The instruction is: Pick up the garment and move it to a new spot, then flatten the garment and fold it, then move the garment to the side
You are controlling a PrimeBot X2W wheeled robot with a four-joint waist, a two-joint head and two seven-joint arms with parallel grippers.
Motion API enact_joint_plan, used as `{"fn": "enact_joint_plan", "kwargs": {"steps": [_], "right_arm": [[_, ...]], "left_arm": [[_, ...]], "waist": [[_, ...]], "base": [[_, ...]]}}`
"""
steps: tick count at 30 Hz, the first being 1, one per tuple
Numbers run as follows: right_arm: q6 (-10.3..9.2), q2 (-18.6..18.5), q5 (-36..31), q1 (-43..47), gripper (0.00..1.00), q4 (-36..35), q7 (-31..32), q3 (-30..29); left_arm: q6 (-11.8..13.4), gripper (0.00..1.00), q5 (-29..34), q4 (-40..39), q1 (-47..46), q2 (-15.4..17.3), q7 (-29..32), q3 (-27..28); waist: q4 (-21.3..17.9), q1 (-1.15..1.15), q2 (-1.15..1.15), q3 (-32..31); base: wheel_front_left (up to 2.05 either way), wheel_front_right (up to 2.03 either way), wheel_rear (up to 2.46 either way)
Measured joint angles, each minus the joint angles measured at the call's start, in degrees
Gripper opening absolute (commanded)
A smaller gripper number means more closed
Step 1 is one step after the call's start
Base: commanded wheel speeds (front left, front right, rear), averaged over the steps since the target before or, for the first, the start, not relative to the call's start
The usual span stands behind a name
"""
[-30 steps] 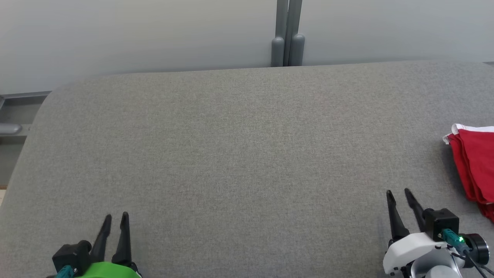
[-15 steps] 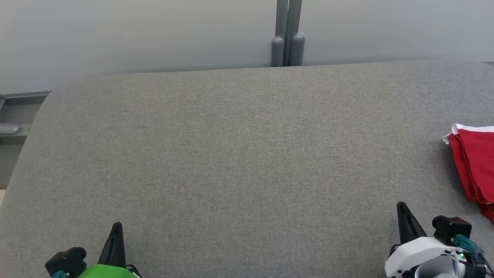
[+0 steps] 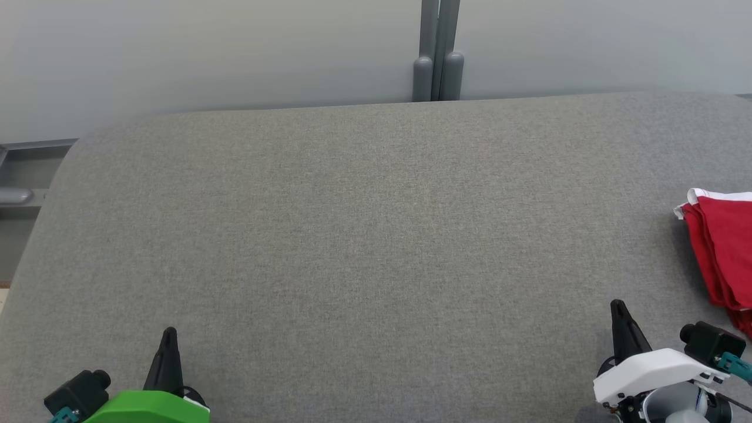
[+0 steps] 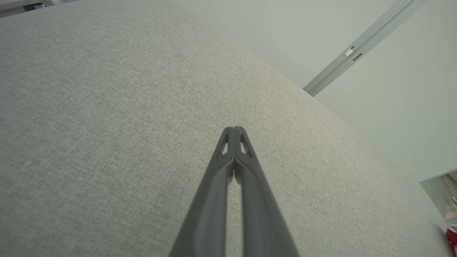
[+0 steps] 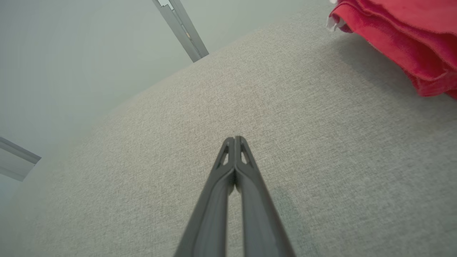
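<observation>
The garment point(image 3: 722, 252) is red with a white edge, folded in layers at the far right of the grey table point(image 3: 376, 235), partly cut off by the head view's edge. The right wrist view has the garment point(image 5: 403, 39) at its top right, apart from the fingertips. My right gripper point(image 3: 618, 306) sits low at the near right, shut with nothing in it, its tips point(image 5: 234, 140) pressed together over bare cloth. At the near left my left gripper point(image 3: 169, 335) is shut and holds nothing, its tips point(image 4: 234, 130) touching above the table.
A pale wall runs behind the table, with a grey vertical post point(image 3: 437, 53) at its middle. A grey rail point(image 3: 23, 170) lies off the table's left edge. In the left wrist view a sliver of red garment point(image 4: 452, 238) shows at the lower right.
Both grippers have gone from open to shut, with nothing between the fingers. Both have also turned somewhat, staying near the near edge of the table. The garment has not moved.
</observation>
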Motion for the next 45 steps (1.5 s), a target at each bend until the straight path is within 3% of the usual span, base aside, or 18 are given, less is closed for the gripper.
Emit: {"fn": "enact_joint_plan", "kwargs": {"steps": [20,45], "right_arm": [[-0.01,-0.2,19.1,-1.2,0.0,-2.1,4.3,-0.2],[-0.05,-0.3,36.5,-2.2,0.0,-3.8,8.4,-0.4]], "left_arm": [[0.0,0.0,-14.6,-2.0,-1.6,-1.1,4.1,1.7],[-0.1,0.0,-27.9,-3.8,-3.5,-1.7,8.0,3.3]], "waist": [[0.0,0.0,0.0,0.0],[0.0,0.0,0.0,0.0]], "base": [[0.0,0.0,0.0],[0.0,0.0,0.0]]}}
